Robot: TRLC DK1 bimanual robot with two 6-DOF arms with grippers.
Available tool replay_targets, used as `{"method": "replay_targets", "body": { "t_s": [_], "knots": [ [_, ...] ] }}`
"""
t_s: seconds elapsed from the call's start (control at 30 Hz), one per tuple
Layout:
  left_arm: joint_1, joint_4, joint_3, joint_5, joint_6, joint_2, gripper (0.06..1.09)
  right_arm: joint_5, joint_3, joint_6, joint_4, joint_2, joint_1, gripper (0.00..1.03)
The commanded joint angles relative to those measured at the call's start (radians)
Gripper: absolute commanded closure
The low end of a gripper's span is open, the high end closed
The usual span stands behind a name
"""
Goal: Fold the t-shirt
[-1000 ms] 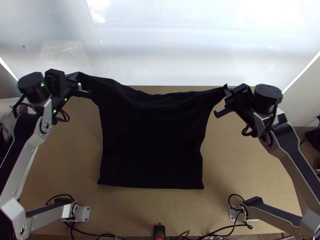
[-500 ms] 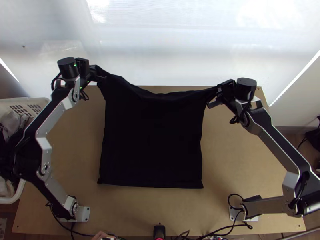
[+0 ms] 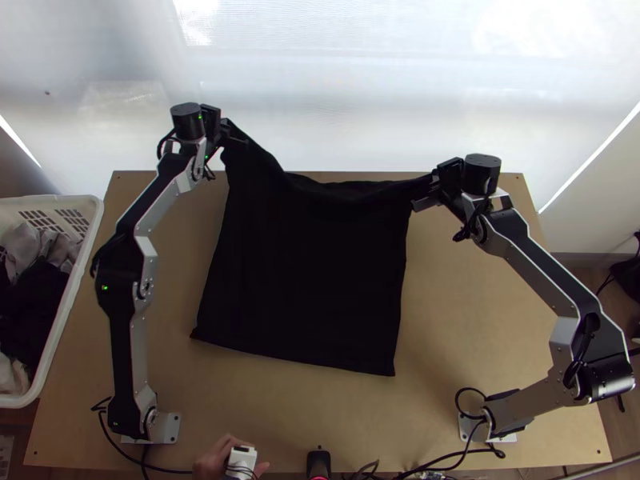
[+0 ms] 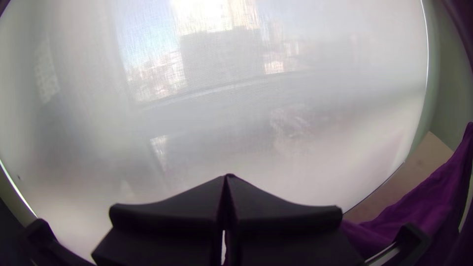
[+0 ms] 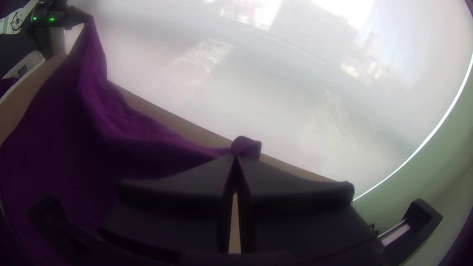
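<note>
- The t-shirt [image 3: 312,264] lies spread over the middle of the desk [image 3: 480,320], so dark from above that collar, sleeves and most creases can't be made out.
- Its two far corners are pinched, with a sagging fold between them; the near hem lies slantwise.
- Left claw [image 3: 234,134]: together, clamped on one far corner, which rises to it in the right wrist view; the gripped bit itself is hidden.
- Right claw [image 3: 426,193]: together on the other corner, a small tuft poking out past the fingertips.
- White basket [image 3: 94,220] beside the desk, cut off by the top view's edge, the cloths [image 3: 36,296] inside hard to tell apart.
</note>
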Motion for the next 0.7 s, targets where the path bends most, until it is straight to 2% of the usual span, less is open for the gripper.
{"method": "replay_targets", "body": {
  "t_s": [0.0,0.17,0.2,0.23,0.27,0.3,0.5,0.67],
  "knots": [
    [-0.045,-0.034,0.193,-0.047,0.006,0.144,1.05,0.001,-0.004,0.001,0.01,0.015,-0.016,1.0],
    [-0.053,-0.131,0.125,-0.047,-0.086,0.081,1.02,0.001,-0.02,0.004,0.01,0.006,-0.016,1.0],
    [-0.051,-0.171,0.124,-0.036,-0.109,0.07,0.92,0.001,-0.024,0.004,0.01,0.002,-0.014,1.0],
    [-0.053,-0.218,0.124,-0.013,-0.136,0.06,0.7,0.001,-0.029,0.004,0.01,-0.003,-0.013,1.0],
    [-0.053,-0.267,0.124,0.021,-0.152,0.05,0.31,0.001,-0.036,0.006,0.01,-0.008,-0.011,1.0],
    [-0.054,-0.315,0.124,0.042,-0.158,0.041,0.08,0.001,-0.043,0.009,0.01,-0.014,-0.008,1.0],
    [-0.057,-0.554,0.102,0.142,-0.212,-0.075,0.1,-0.001,-0.067,0.023,0.009,-0.041,0.004,1.0],
    [-0.063,-0.563,0.003,0.17,-0.219,-0.238,0.1,-0.001,-0.079,0.027,0.003,-0.064,0.013,1.0]
  ]
}}
